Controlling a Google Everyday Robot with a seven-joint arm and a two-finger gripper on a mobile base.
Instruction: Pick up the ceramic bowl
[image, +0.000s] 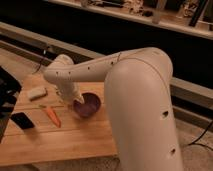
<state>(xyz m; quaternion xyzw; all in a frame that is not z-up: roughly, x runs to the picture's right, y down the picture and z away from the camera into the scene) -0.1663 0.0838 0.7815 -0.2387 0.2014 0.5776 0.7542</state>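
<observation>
The ceramic bowl (89, 106) is small, round and purple, and sits on the wooden table (60, 142) near its middle. An orange carrot (52, 116) lies just left of it. My white arm reaches from the right across the table and bends down at the bowl's left rim. The gripper (74, 102) is at that rim, mostly hidden behind the wrist.
A pale oblong object (36, 92) lies at the table's far left. A black flat object (22, 120) lies at the left front edge. A dark chair or stand (6, 90) is left of the table. A long rail and shelf run behind.
</observation>
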